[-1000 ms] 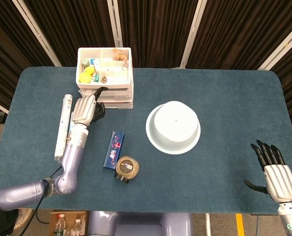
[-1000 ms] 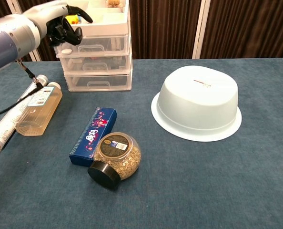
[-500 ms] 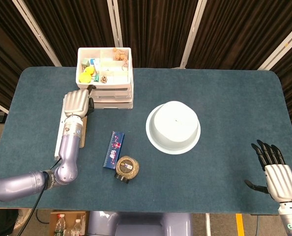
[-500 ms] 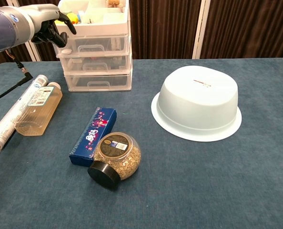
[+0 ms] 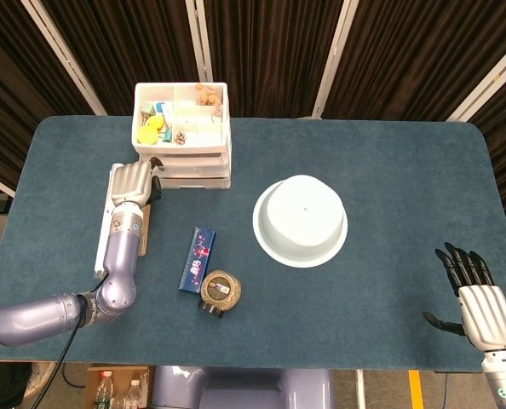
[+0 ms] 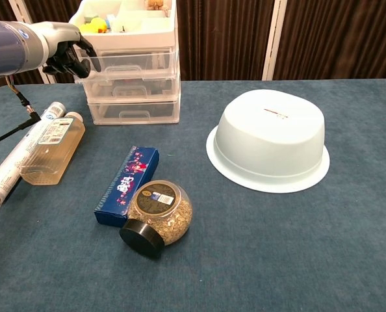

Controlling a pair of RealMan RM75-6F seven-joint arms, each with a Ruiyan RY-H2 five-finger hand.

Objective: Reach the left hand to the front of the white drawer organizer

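Observation:
The white drawer organizer [image 5: 193, 174] [image 6: 134, 110] stands at the back left of the table, three clear drawers under an open top tray of small items. My left hand [image 5: 132, 181] [image 6: 66, 55] hovers at its front left corner, level with the top drawer, fingers curled in and holding nothing. One fingertip [image 6: 93, 65] is close to the top drawer's left edge; contact cannot be told. My right hand [image 5: 474, 298] hovers far off at the near right of the table, fingers spread and empty.
Below my left arm lie a clear bottle [image 6: 50, 146] and a white tube [image 6: 17, 156]. A blue box [image 5: 198, 258] [image 6: 128, 182] and a tipped jar of grains [image 5: 219, 292] [image 6: 157, 211] lie in front. An upturned white bowl [image 5: 300, 220] [image 6: 269, 140] sits mid-table.
My left hand has shifted left, from in front of the top drawer to the organizer's front left corner, and dropped a little. The right hand has not moved.

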